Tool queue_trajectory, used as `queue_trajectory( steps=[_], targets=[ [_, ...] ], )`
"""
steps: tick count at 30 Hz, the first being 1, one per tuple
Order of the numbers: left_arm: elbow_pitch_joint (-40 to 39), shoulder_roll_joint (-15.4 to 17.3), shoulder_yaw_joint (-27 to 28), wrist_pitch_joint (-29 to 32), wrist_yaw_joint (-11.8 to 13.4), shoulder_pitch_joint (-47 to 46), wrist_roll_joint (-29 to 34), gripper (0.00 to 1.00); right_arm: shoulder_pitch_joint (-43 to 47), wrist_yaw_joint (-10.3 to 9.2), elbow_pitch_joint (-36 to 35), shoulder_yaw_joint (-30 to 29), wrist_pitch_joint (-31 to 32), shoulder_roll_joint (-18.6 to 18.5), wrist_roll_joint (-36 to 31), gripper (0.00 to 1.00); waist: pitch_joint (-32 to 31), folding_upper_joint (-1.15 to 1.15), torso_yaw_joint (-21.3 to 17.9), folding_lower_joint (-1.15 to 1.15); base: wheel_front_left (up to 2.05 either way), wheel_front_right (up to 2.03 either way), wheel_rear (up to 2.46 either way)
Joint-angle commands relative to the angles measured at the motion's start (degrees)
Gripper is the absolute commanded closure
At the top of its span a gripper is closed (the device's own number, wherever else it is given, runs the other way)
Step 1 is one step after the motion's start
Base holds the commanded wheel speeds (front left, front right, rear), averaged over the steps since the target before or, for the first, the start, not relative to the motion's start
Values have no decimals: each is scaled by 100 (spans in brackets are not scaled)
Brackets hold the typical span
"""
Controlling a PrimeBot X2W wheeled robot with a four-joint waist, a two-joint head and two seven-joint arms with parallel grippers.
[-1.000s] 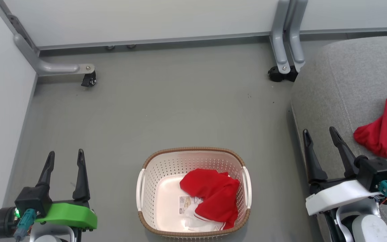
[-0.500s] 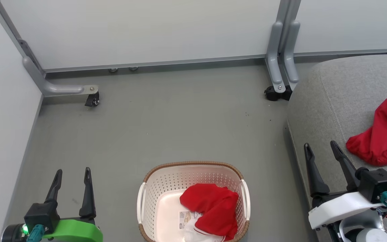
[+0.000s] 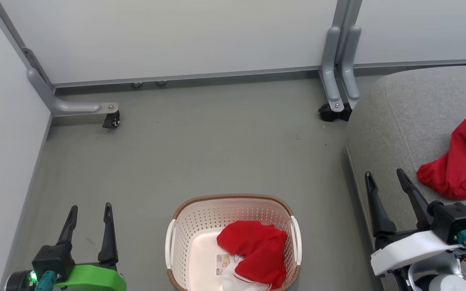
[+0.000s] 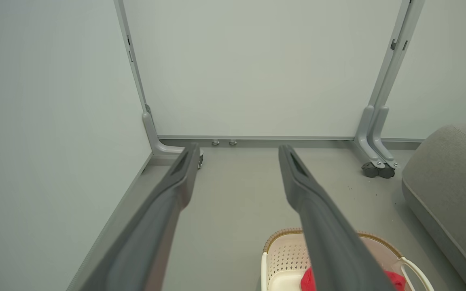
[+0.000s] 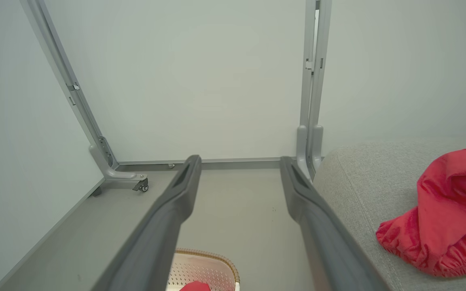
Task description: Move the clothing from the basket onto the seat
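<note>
- Clothing (image 3: 459,165) is half delivered: one red piece lies on the grey seat (image 3: 403,121), the largest thing here, at the right.
- The floor (image 3: 200,153) carries the basket (image 3: 233,197), which stands between the arms, apart from the seat.
- The other red garment (image 3: 257,250) lies crumpled inside the basket.
- The right gripper (image 3: 383,173) hovers by the seat's edge and the left gripper (image 3: 90,207) above the floor; both have their fingers wide and empty.
- Risk: a shallow pinch may catch one fold, and the garment could slip to the floor. Fingers snagging the perforated wall could drag the basket.
</note>
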Motion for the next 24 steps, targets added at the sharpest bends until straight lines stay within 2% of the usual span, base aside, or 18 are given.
queue_trajectory(
  steps=[1,12,18,24],
  targets=[
    [18,-16,20,-3,-30,32,11,0,64,-8,-37,-22,23,-8,5,0,1,0,13,0,0,0,0],
    [113,-88,-84,-2,-96,-236,70,0,-98,-8,-128,-18,30,-8,-12,0,230,0,18,0,0,0,0],
    [434,-234,-469,23,-247,-673,178,0,-315,-8,-270,-12,35,-8,-91,0,642,0,-84,0,0,0,0],
    [829,-450,-950,41,-403,-1254,108,0,-635,-8,-506,-26,42,-7,-156,0,1311,0,-274,0,0,0,0]
  ],
)
